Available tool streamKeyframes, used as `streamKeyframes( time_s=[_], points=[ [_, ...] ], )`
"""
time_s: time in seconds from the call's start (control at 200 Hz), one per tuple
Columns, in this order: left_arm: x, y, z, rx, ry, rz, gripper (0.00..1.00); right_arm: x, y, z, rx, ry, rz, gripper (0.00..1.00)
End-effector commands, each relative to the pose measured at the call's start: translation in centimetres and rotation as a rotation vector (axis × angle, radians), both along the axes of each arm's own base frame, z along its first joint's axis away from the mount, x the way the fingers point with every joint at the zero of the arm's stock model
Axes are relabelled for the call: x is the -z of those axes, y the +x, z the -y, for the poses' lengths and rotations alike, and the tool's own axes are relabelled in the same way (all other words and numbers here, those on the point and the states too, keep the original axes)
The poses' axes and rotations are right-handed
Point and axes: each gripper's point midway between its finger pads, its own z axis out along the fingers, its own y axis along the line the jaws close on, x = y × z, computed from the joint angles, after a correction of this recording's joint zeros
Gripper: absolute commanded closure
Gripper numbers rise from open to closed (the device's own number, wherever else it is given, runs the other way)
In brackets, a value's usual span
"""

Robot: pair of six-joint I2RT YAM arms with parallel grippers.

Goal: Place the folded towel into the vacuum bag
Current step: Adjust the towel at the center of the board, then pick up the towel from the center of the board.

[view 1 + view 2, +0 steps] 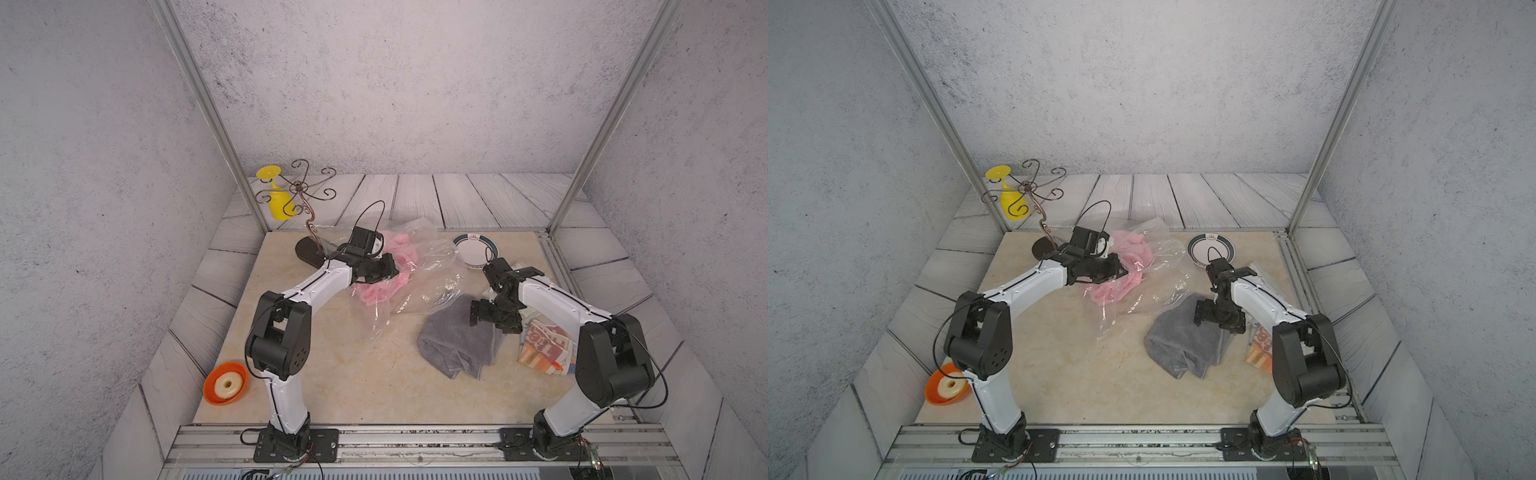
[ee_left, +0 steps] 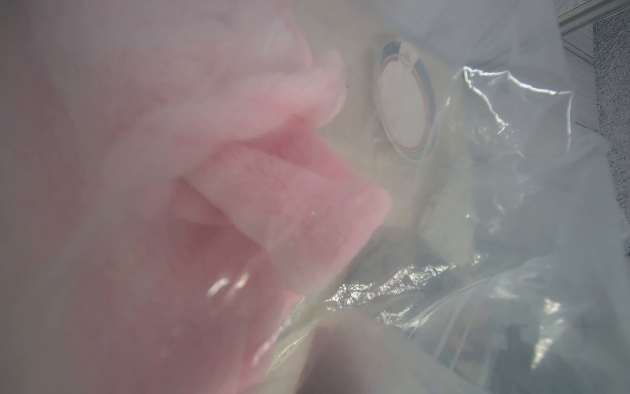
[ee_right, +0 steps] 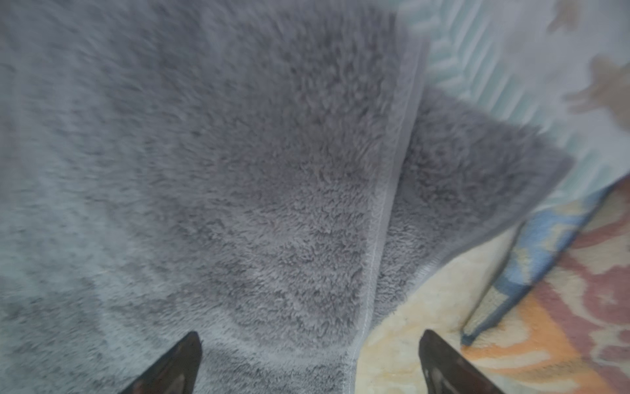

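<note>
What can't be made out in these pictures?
- Left gripper: fingertips hidden in both top views by its own body and the vacuum bag; left wrist view shows pink towel, clear plastic and the plate, not the fingertips.
- Patterned cloth: partly covered by the right arm in both top views.
- Plate emblem: too small to read.

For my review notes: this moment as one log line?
left jaws shut on bag | right jaws open over gray towel | pink towel in bag
</note>
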Motion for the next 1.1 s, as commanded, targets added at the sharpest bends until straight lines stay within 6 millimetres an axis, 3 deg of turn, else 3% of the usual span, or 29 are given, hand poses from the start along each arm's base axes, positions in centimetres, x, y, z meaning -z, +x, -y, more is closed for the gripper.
streamKeyframes(
  time_s=[0.0, 0.175, 0.24, 0.335, 0.41, 0.44, 0.455, 0.475, 0.5, 0.606, 0.696, 0.856, 1.096],
  points=[
    [-1.0, 0.0, 0.0, 0.008, 0.002, 0.018, 1.0, 2.2, -0.6, -3.0, -0.031, 0.163, -0.106, 0.01],
    [-0.8, 0.0, -0.3, 0.006, 0.024, 0.026, 1.0, 4.3, -0.3, -6.2, -0.083, 0.315, -0.188, 0.01],
    [-0.9, 0.1, -0.2, 0.007, 0.021, 0.023, 1.0, 5.2, -0.2, -6.1, -0.078, 0.29, -0.206, 0.0],
    [-1.0, 0.1, 0.0, 0.009, 0.012, 0.02, 1.0, 6.0, 0.7, -4.6, -0.063, 0.182, -0.179, 0.09],
    [-1.0, 0.2, -0.1, 0.005, 0.014, 0.021, 1.0, 6.1, 1.9, -3.1, -0.047, 0.075, -0.132, 0.22],
    [-0.9, 0.2, -0.2, 0.002, 0.019, 0.018, 1.0, 6.2, 2.4, -2.7, -0.038, 0.048, -0.112, 0.35],
    [-0.9, 0.2, -0.2, 0.001, 0.022, 0.018, 1.0, 6.2, 2.6, -2.5, -0.034, 0.038, -0.102, 0.52],
    [-0.8, 0.2, -0.3, 0.0, 0.024, 0.018, 1.0, 6.2, 2.8, -2.3, -0.028, 0.025, -0.089, 0.83],
    [-0.9, 0.2, -0.3, -0.001, 0.024, 0.017, 1.0, 6.3, 3.2, -2.0, -0.017, 0.007, -0.071, 0.98],
    [-0.9, 0.2, -0.5, -0.01, 0.028, 0.015, 1.0, 5.9, 4.4, -2.3, 0.01, 0.028, 0.019, 1.0],
    [-0.9, 0.2, -0.6, -0.017, 0.023, 0.014, 1.0, 3.8, 5.7, -2.9, 0.017, 0.083, 0.144, 1.0],
    [-1.0, 0.3, -0.8, -0.032, -0.005, 0.007, 1.0, -2.6, 7.9, -2.9, 0.019, 0.142, 0.421, 1.0],
    [-1.0, 0.3, -0.8, -0.034, -0.02, 0.003, 1.0, -11.1, 8.1, -1.9, 0.036, 0.176, 0.68, 1.0]
  ],
)
